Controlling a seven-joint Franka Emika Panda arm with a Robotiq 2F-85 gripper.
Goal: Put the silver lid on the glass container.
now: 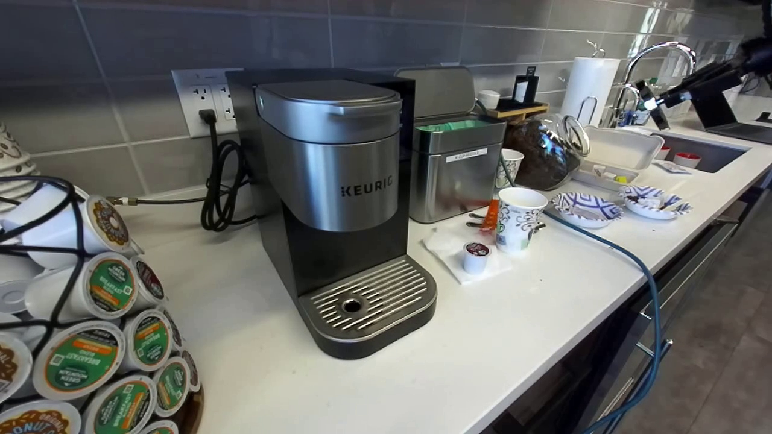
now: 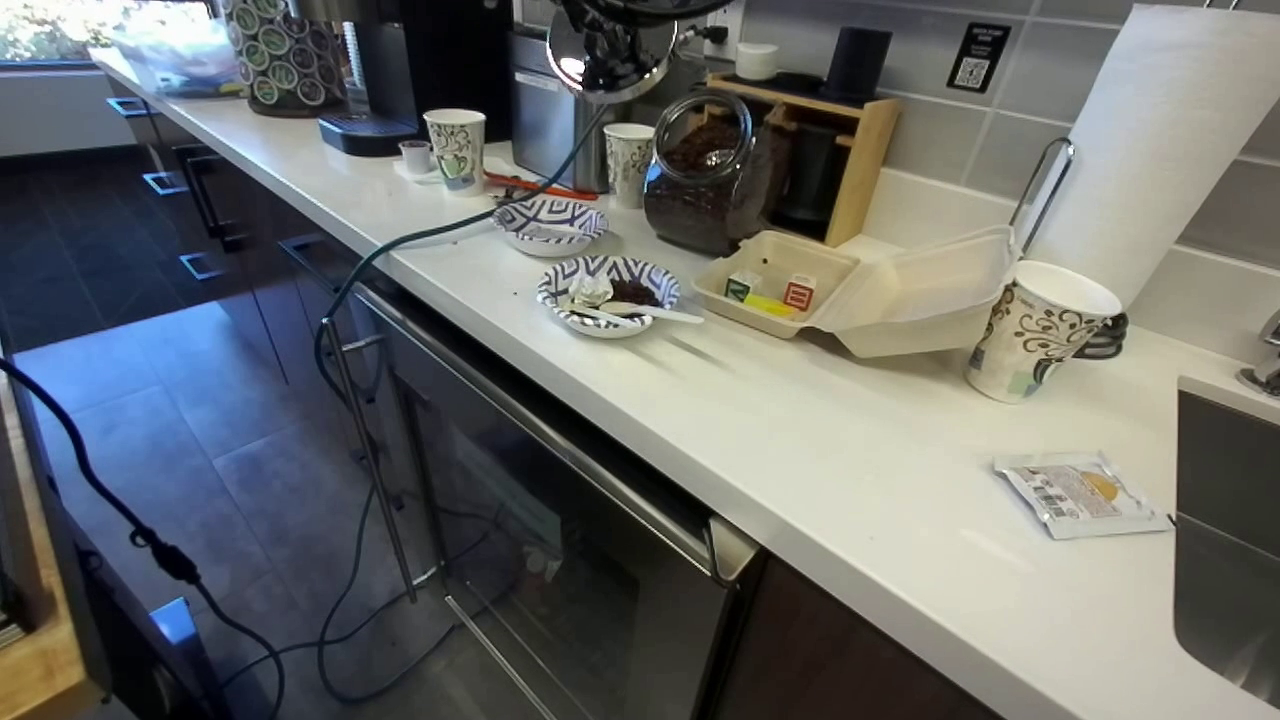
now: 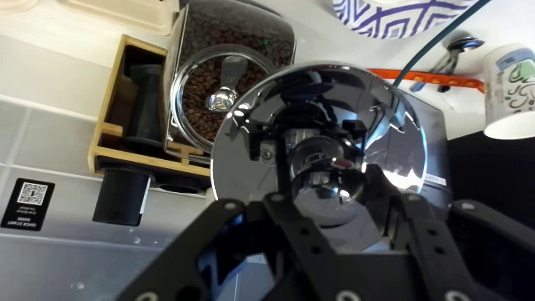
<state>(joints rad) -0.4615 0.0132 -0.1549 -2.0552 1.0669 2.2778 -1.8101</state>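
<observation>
A gripper (image 3: 328, 179) pinches the knob (image 3: 334, 186) of a silver lid (image 3: 259, 175), aloft; in an exterior view, left of an open glass jar (image 2: 705, 205).

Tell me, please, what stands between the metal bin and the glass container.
A paper cup stands between the metal bin and the glass container, as both exterior views show. In the wrist view, the silver lid covers most of that gap.
</observation>
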